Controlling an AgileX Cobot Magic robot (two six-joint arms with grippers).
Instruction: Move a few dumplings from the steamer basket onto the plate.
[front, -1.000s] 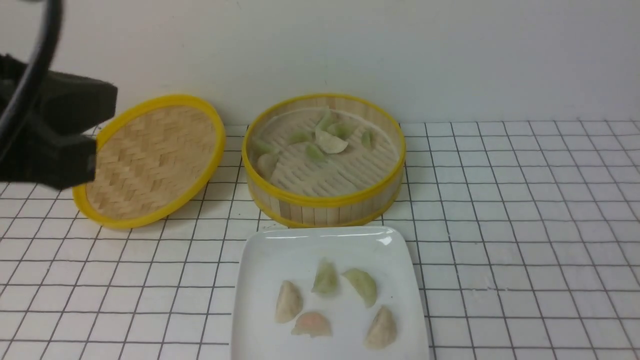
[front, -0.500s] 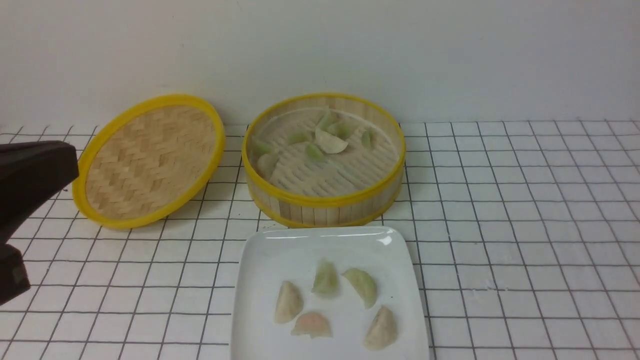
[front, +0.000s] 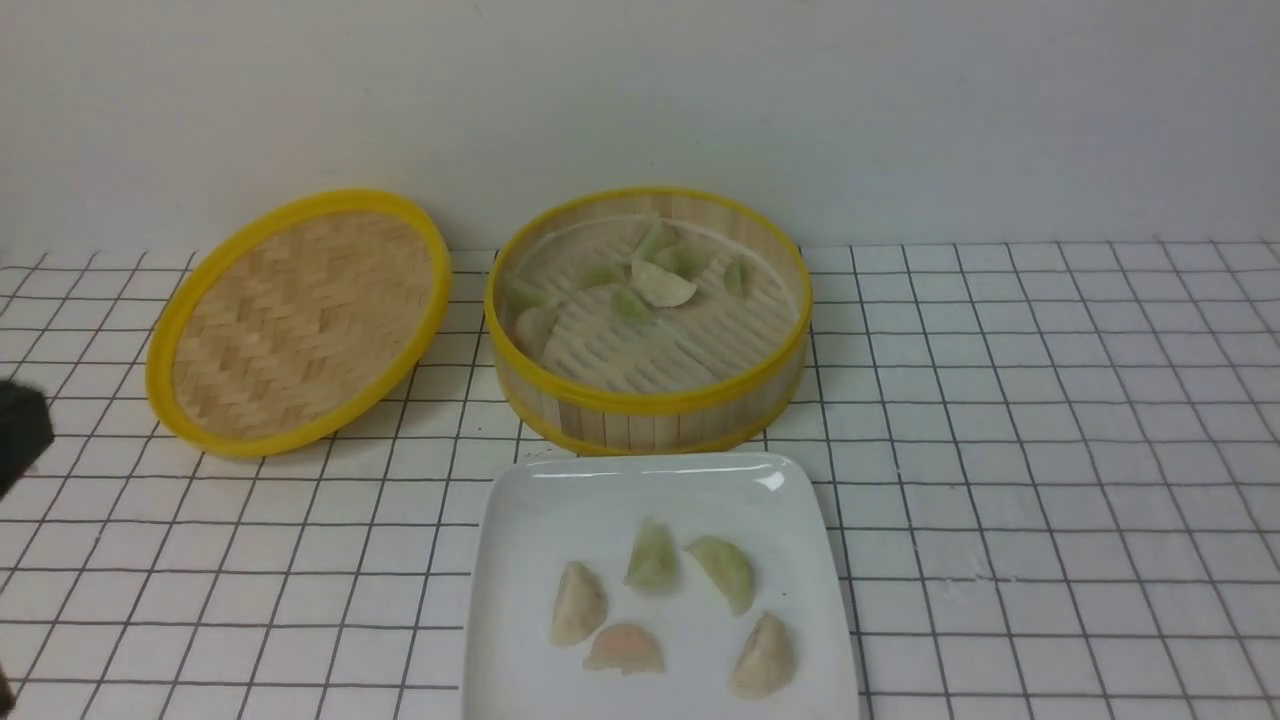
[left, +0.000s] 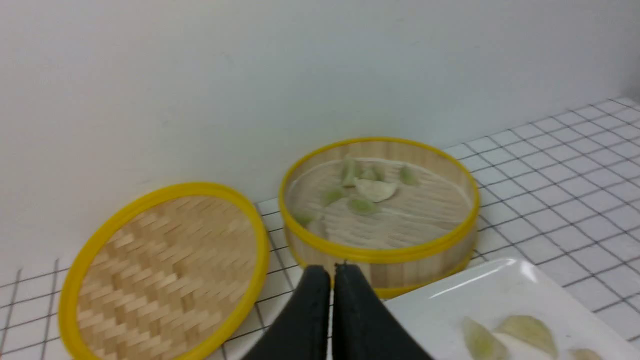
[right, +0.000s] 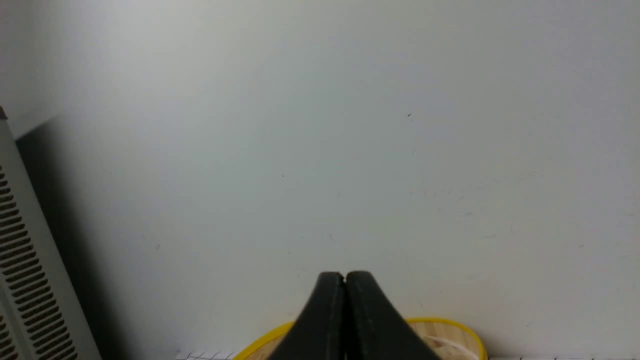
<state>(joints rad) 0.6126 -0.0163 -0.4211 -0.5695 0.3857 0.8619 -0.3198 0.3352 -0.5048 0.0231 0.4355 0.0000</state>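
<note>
Basket (front: 648, 404) stands on the bench (front: 1050, 450); several dumplings (front: 662, 285) lie inside, toward its far side; five more lie on the plate (front: 560, 500) just in front of the basket; lid (front: 300, 320) just to its left; left jaws clenched, empty; right jaws clenched, empty.

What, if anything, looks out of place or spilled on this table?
Only the lid, left of the steamer basket: it sits tilted, far edge raised toward the wall, not flat. The dumplings are all contained: five on the plate, the rest in the basket. The left pincer and right pincer are shut, empty.
</note>
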